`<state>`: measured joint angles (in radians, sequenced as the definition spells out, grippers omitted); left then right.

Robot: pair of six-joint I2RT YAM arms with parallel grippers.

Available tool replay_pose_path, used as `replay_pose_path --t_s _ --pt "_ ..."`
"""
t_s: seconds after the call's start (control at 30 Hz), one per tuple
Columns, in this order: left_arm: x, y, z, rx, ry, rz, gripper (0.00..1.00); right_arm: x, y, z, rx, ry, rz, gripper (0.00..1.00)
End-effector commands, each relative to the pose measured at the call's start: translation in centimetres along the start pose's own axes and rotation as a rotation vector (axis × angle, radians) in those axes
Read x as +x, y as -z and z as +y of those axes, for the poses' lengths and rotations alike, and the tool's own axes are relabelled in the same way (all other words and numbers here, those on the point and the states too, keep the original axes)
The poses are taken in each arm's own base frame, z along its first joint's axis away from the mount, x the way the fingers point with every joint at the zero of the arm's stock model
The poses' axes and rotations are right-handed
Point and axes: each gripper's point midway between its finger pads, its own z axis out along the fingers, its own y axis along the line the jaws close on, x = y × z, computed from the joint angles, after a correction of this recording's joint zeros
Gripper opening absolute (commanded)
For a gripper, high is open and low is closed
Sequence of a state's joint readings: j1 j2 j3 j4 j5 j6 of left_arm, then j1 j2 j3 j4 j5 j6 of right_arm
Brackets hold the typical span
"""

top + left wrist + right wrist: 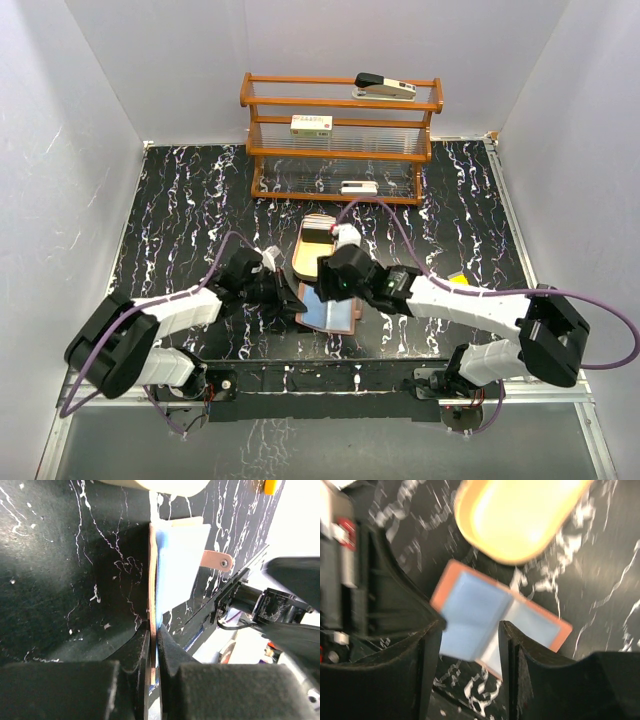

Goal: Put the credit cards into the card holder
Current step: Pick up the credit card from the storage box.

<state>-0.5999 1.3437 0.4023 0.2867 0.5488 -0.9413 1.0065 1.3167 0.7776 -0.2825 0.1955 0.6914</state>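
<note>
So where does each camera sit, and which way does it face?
Top: above and behind the robot, facing down on table, wallet, tray; both arms show.
Left wrist: on the left arm, facing along its jaws, shut on the wallet.
Right wrist: on the right arm, facing down between its open jaws at wallet and tray.
Shared: all three show the wallet.

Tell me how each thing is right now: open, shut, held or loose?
card holder: open, one edge pinched by the left gripper.
left gripper: shut on the card holder's edge.
right gripper: open, holding nothing, over the card holder.
tan tray: on the table, not held.
</note>
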Motion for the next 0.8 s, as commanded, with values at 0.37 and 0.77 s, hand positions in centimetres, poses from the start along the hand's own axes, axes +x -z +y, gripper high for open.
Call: replay_pose_path --t_s 0.37,0.77 --pt "0.1 3.6 2.7 -0.194 0.005 -0.128 0.0 -16.9 -4.4 -1.1 0.083 0.639 -0.144 0.57" --pt "-0.1 3.6 1.7 -0.154 -0.047 -0.121 0.0 -18.8 -11.1 -3.1 0.101 0.924 -0.048 0.65"
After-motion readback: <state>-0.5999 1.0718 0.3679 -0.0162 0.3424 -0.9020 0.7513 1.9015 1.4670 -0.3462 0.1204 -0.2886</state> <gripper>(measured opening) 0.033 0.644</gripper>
